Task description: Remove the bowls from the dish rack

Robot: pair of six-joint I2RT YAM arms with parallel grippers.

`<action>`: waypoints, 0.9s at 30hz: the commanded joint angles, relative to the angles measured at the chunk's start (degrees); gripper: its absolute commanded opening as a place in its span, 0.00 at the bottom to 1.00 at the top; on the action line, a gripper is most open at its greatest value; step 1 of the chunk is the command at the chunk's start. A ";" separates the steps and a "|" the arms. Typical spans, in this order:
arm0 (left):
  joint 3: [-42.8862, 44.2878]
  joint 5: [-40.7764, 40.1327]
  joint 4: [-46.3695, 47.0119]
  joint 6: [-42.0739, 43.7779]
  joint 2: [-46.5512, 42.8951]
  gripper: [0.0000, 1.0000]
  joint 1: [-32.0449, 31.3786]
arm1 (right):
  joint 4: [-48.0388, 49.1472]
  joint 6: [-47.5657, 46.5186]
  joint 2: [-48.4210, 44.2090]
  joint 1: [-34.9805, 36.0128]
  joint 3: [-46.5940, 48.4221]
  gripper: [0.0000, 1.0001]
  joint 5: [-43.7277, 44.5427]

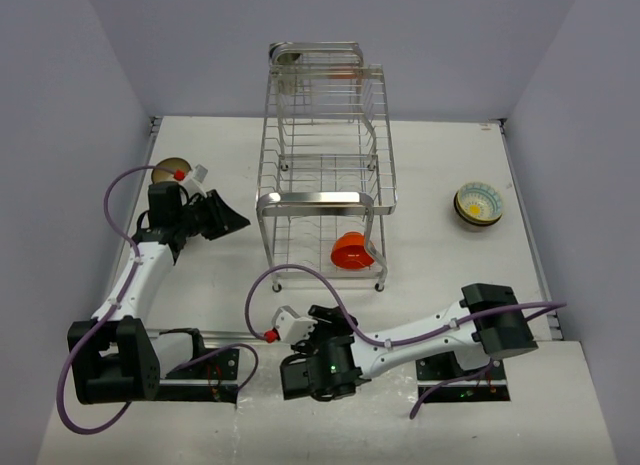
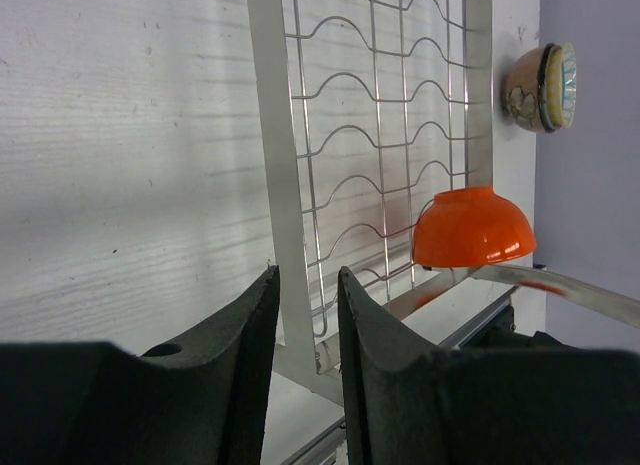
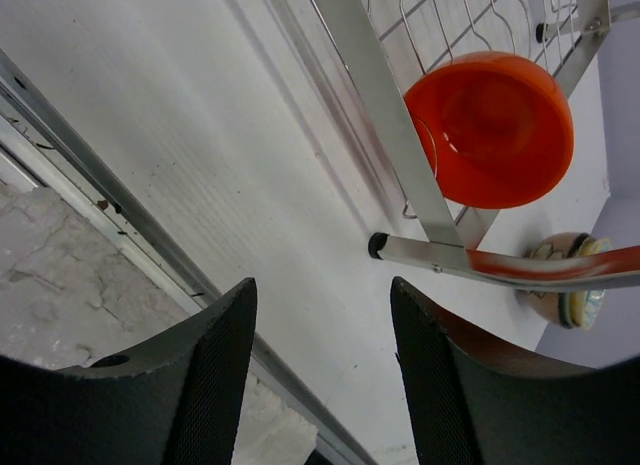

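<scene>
Low in the dish rack [image 1: 320, 198] — orange bowl [image 1: 352, 251], tilted on edge.

My left arm [image 1: 135, 275] rises toward 12 o'clock from its base, and its wrist turns the left gripper [image 2: 305, 370] to 3 o'clock, fingers only narrowly parted. My right arm [image 1: 420, 335] stretches toward 9 o'clock, with the right gripper [image 3: 322, 385] spread wide and holding nothing.
</scene>
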 commanded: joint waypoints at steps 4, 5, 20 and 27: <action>-0.52 0.33 0.11 1.71 -1.26 0.31 -0.21 | 6.72 -11.19 -1.98 -3.31 -2.47 0.57 2.22; -0.52 -0.02 -0.07 1.98 -1.26 0.31 -0.30 | 10.65 -12.15 -2.86 -3.93 -4.74 0.57 2.04; 1.41 -3.89 -1.65 2.33 2.95 0.31 -1.18 | 17.74 -26.76 -3.49 -10.88 -3.19 0.56 3.18; 3.44 -5.74 -4.81 3.30 5.76 0.30 -1.35 | 11.40 -26.66 -1.54 -14.92 -0.46 0.56 3.10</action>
